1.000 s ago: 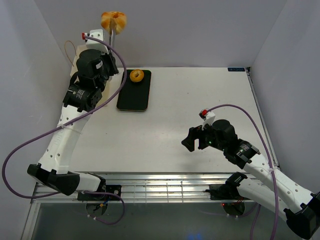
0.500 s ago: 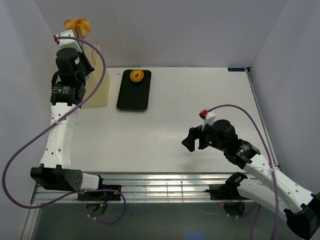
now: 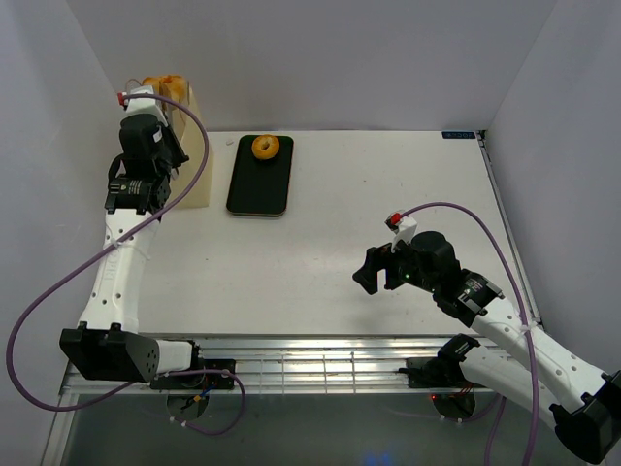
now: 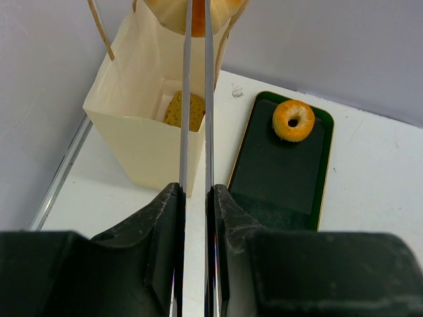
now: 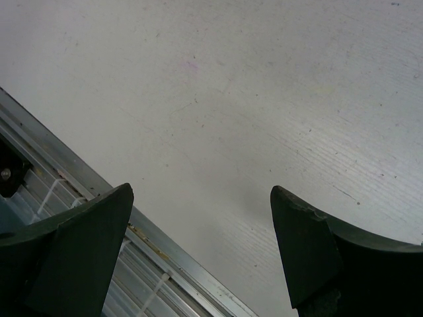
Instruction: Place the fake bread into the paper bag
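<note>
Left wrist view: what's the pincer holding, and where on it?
The left pincer holds the golden bun, pinched across its middle, above the paper bag.

No legible text, small blue label (image 3: 458,135) at far edge, unreadable

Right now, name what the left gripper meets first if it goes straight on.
Probably the paper bag: the left gripper, shut on the golden bun, points at its open mouth; depth is unclear.
</note>
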